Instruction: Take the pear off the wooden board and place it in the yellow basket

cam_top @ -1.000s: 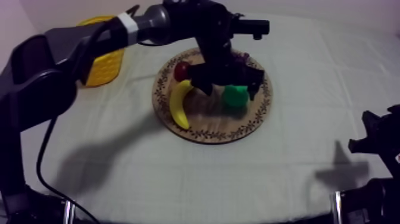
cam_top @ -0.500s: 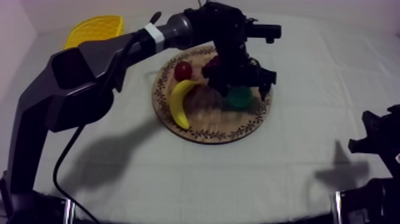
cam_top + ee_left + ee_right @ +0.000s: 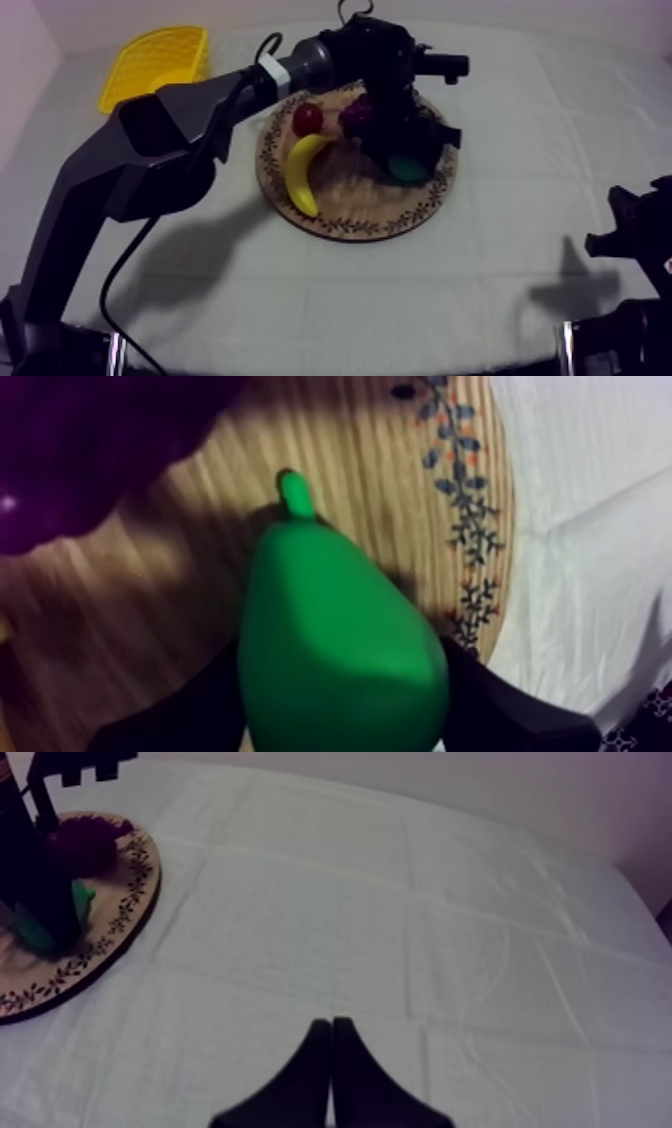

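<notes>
The green pear point(image 3: 340, 646) lies on the round wooden board point(image 3: 200, 576), close to its patterned rim. My left gripper point(image 3: 345, 696) is down around it, black fingers point(image 3: 190, 716) against both of its sides, shut on the pear. From above, the left gripper point(image 3: 405, 155) covers most of the pear point(image 3: 410, 168) on the right half of the board point(image 3: 350, 225). The yellow basket point(image 3: 155, 65) stands at the far left. My right gripper point(image 3: 330, 1024) is shut on nothing, over bare cloth, and rests low at the right edge point(image 3: 635, 235).
On the board also lie a banana point(image 3: 303, 170), a small red fruit point(image 3: 307, 118) and purple grapes point(image 3: 355, 113), the grapes right beside the pear point(image 3: 90, 446). The left arm spans from the lower left across to the board.
My left gripper has shifted right and come down over the pear, which now shows less from above. The arm has swung partly off the basket. The right arm has not moved.
</notes>
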